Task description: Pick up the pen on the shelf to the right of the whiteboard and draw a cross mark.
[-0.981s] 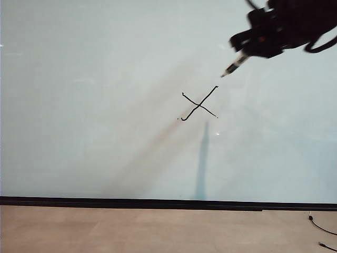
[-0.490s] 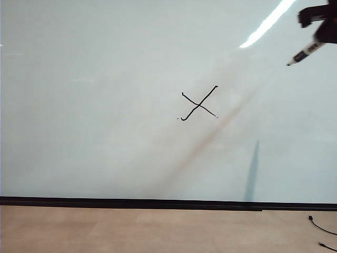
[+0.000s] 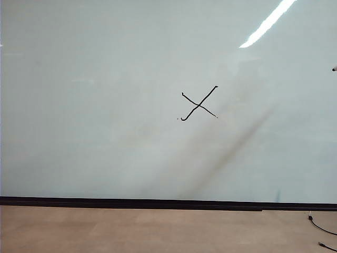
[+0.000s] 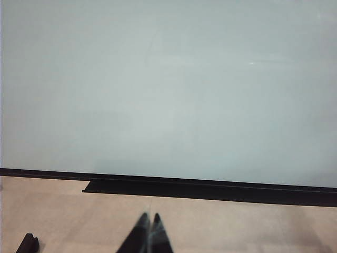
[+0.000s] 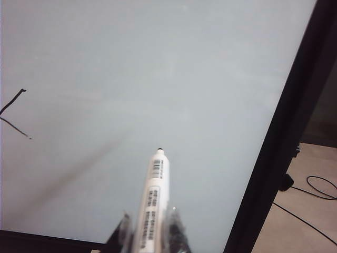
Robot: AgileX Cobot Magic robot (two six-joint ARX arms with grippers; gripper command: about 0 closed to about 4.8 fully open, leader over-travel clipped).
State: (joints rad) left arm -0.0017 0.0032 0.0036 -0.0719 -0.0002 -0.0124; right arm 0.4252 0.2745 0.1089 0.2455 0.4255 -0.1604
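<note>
Watching from my station, I saw the very large glossy pale grey-white whiteboard fill nearly the whole exterior view, with a black strip running along its bottom edge and tan floor below that. Right of the board's middle sat the small black hand-drawn cross mark, two thin, slightly curved strokes crossing each other. A bright slanted reflection lay across the board's upper right corner, and a faint dark streak slanted down the board below the mark.

At the exterior view's right edge, level a little above the mark, I could make out only a tiny dark tip; I could not tell what it belonged to.

Through the right wrist camera I saw the right gripper pinched on the slim white pen, its black fingers tight against either side of the barrel. The pen's black-printed label bands faced the camera and its small dark tip pointed at the board surface, apart from it. Two stroke ends of the mark showed at that picture's edge, well away from the pen tip. The board's black side frame ran close by, with a thin black cable on the floor beyond it.

Through the left wrist camera, the left gripper hung low before the board with its black fingertips pressed together, holding nothing.
</note>
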